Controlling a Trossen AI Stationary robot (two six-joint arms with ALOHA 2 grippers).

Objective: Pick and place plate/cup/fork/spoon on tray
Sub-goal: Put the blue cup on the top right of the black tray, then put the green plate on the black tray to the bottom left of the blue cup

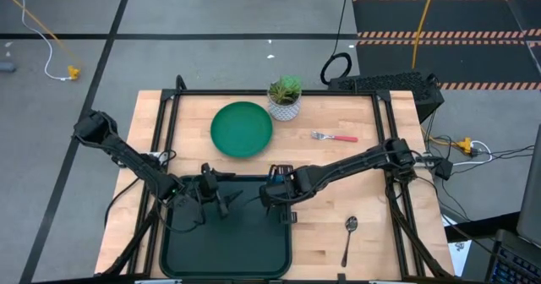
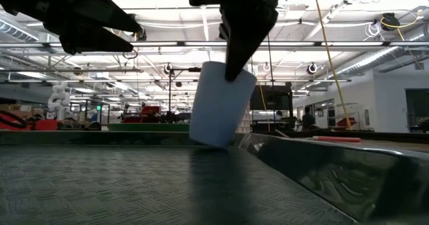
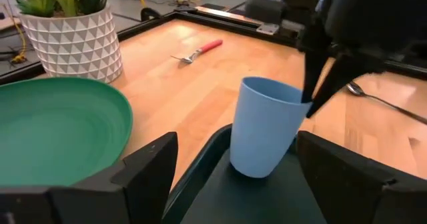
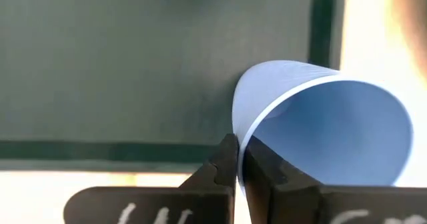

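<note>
cup (image 3: 267, 127): light blue, tilted, base down on the tray floor close to the far right corner, rim leaning toward the right arm.
right gripper (image 4: 239, 159): fingers pinched tight on the cup's rim, one inside the wall and one outside; it sits over the tray's far right part.
left gripper (image 1: 221, 198): over the far part of the tray, just beside the cup and not touching it; its two fingers (image 3: 150, 167) stand wide apart with the cup between them farther off, nothing held.
tray (image 1: 224, 250): dark, rectangular, raised rim, at the near left of the table, only the cup in it.
plate (image 1: 242, 129): green, flat on the wood beyond the tray, just beside the plant pot.
fork (image 1: 335, 137): red handle, lies on the table right of the plate, well apart from the tray.
spoon (image 1: 350, 233): all silver, on the wood right of the tray, near the table's front edge.
plant pot (image 1: 285, 105): white, patterned, with green leaves, at the far edge of the table.
</note>
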